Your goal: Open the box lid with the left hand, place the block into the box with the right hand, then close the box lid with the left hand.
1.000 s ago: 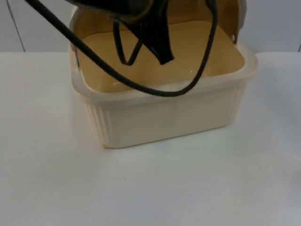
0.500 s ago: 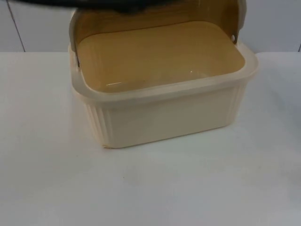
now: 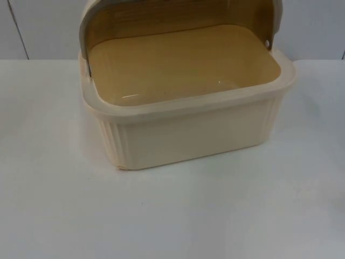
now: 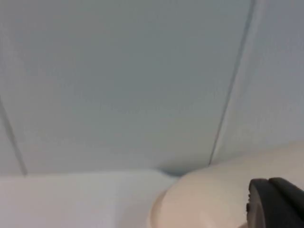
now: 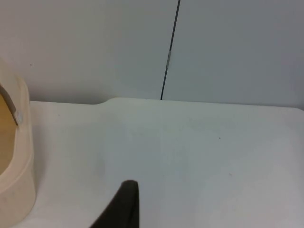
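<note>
The box (image 3: 183,108) is a cream-coloured plastic container of rectangular plan with rounded corners, standing on the white desk (image 3: 172,216) toward its far edge, close before the grey partition wall (image 3: 43,27). A broad, smooth rim runs round its mouth; below the rim the outer walls carry fine vertical ribbing, most distinct at the near left corner. The interior is a deeper tan-yellow, with a flat floor that bears small highlights. The lid (image 3: 178,13) is raised: it stands up behind the opening as a curved, opaque shell, cream outside and tan inside, edged by a pale band, attached at the two rear corners, where a small metal fitting (image 3: 268,43) is seen on the right side. The box sits slightly turned, its right end farther back than its left. In the left wrist view a rounded cream surface of the box (image 4: 213,199) lies just beside the black fingertip of the left hand (image 4: 275,202), with the partition wall beyond; whether the fingers are apart or together cannot be told. In the right wrist view the right hand (image 5: 124,206) shows one dark fingertip above the bare desk (image 5: 190,156), the box's rounded end (image 5: 16,156) off to one side; its finger state likewise cannot be told.
</note>
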`<move>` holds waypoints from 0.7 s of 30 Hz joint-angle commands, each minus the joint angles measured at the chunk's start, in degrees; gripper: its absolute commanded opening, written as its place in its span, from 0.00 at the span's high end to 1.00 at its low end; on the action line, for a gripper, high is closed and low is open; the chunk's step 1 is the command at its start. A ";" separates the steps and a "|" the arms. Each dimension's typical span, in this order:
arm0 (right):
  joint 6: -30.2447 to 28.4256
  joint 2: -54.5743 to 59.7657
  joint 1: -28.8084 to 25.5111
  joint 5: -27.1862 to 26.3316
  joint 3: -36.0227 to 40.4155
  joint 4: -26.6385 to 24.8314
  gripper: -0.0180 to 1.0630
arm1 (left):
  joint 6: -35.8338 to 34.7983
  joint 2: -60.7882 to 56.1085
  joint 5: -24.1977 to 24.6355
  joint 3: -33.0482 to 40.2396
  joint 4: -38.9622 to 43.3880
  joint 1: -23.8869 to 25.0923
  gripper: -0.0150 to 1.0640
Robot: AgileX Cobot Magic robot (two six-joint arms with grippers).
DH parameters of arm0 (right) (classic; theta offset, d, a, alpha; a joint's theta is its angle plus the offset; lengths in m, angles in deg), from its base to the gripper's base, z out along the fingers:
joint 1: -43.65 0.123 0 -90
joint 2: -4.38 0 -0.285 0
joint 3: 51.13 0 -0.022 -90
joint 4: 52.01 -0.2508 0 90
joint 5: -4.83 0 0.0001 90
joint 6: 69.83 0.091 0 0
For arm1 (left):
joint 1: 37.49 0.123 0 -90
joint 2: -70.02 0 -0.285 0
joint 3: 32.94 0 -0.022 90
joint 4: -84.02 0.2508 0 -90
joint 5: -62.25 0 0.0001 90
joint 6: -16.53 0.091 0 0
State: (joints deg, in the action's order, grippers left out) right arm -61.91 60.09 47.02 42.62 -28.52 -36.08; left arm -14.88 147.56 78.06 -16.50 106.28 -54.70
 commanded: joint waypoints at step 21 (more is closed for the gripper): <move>0.38 -0.19 -0.21 -0.73 2.10 -0.18 0.01 | 28.67 -1.72 6.38 -3.66 -30.52 19.35 0.99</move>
State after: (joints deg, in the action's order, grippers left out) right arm -61.91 60.09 47.02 42.42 -26.65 -36.08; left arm 13.88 146.29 84.23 -19.77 77.54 -34.66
